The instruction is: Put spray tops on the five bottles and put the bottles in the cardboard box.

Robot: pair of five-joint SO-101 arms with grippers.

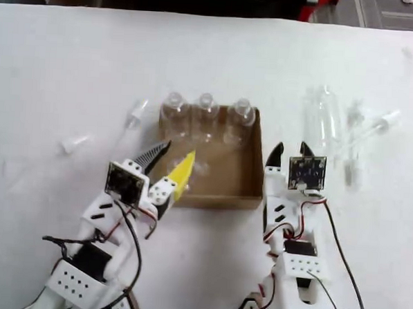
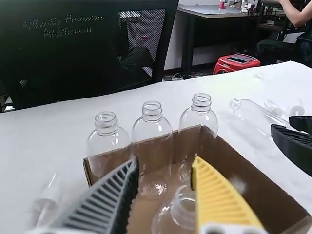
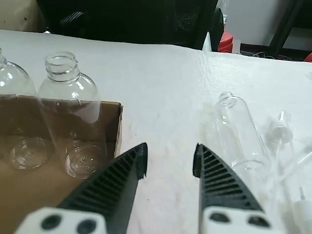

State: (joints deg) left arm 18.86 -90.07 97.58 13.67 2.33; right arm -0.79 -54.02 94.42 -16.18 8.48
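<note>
Left gripper spread over the cardboard box, right gripper spread beside it.

High view: three upright bottles along the box's 12 o'clock wall, mouths up and open. Left gripper in from 7 o'clock, right gripper just outside the 3 o'clock wall. Lying bottle on the table at 2 o'clock of the box, long axis 12-to-6, neck toward 12. Loose spray tops at 9 to 10 o'clock of the box, others just beside the lying bottle at its 3 o'clock.
Left wrist view: grey and yellow fingers apart, a fourth bottle between them in the box, mouth toward the camera, contact unclear. Faint script on the dark panel behind, unreadable.
Right wrist view: black fingers apart over bare table, gripping nothing.
</note>
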